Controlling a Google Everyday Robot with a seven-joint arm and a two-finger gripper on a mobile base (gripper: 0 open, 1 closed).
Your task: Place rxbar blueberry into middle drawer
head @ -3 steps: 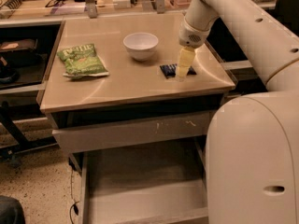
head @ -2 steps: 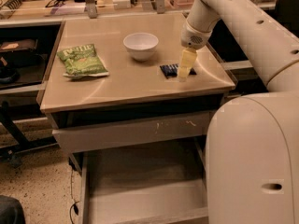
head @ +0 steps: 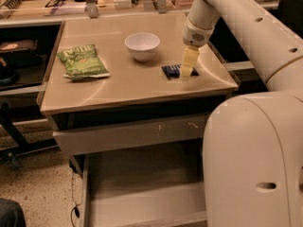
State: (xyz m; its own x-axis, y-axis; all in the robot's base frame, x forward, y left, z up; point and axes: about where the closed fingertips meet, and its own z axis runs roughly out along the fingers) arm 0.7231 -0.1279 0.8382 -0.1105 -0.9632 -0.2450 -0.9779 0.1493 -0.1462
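The tool (head: 185,74) stands over the rxbar blueberry (head: 170,71), perhaps touching it.

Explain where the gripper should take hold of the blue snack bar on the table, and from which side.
Grip the snack bar across its short width, near the middle, coming straight down from above. It lies flat and thin on the table, so no edge offers itself from the side. The gripper hangs over its right end; the bowl stands apart.
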